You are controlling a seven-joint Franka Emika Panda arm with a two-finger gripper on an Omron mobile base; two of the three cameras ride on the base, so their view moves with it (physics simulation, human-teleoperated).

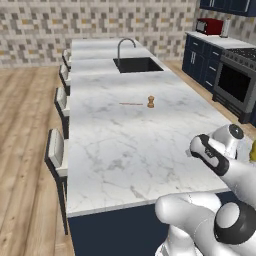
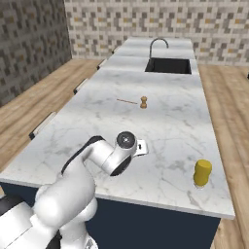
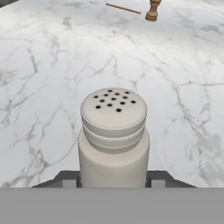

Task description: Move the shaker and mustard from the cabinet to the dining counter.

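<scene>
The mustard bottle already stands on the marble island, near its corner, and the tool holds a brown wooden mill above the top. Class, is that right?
Not quite. The mustard bottle does stand near the island corner, but the tool holds the pale shaker, as the hand view shows. The brown mill stands alone farther along.

Shaker [image 3: 113, 140] base cut off below

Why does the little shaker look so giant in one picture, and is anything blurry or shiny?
In the hand view the shaker looks giant because that camera sits right beside it, and its cap holes stay sharp; in the right base view the mustard casts just a faint shadow on the dining counter; in the left base view the marble looks evenly lit, with no glare or blur.
</scene>
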